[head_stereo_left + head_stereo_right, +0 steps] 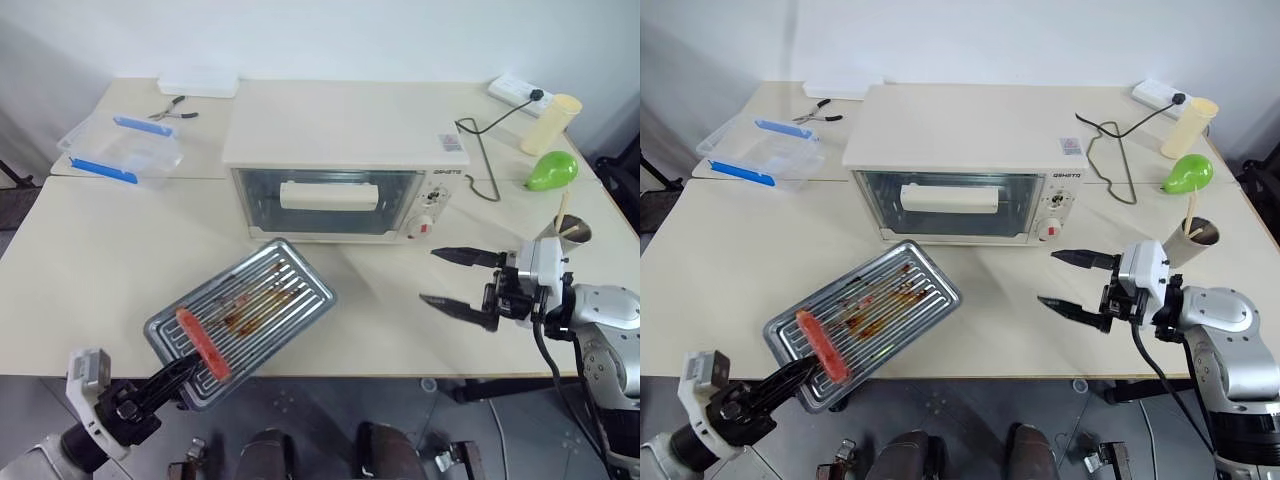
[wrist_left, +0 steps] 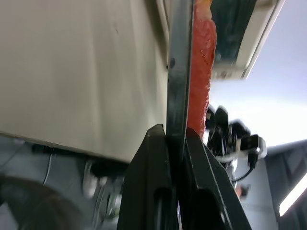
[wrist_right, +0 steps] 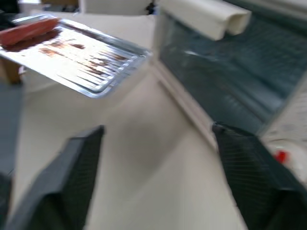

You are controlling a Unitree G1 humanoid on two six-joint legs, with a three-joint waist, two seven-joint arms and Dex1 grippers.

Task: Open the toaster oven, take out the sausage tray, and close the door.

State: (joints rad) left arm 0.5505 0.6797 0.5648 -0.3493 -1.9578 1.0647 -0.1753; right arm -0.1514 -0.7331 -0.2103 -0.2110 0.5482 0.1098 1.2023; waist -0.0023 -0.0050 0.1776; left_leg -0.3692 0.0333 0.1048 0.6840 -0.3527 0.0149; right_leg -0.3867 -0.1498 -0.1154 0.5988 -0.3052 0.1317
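The cream-white toaster oven stands at the middle of the table, its glass door shut and the bar handle across it. The silver sausage tray is out in front of the oven, tilted over the table's near edge, with one red sausage at its near end. My left gripper is shut on the tray's near rim. My right gripper hangs open in front of the oven's right end, apart from it, holding nothing.
A clear plastic box with blue clips and pliers lie at the back left. At the right are a green pear-shaped object, a cup, a yellow cylinder, a power strip and a black cable.
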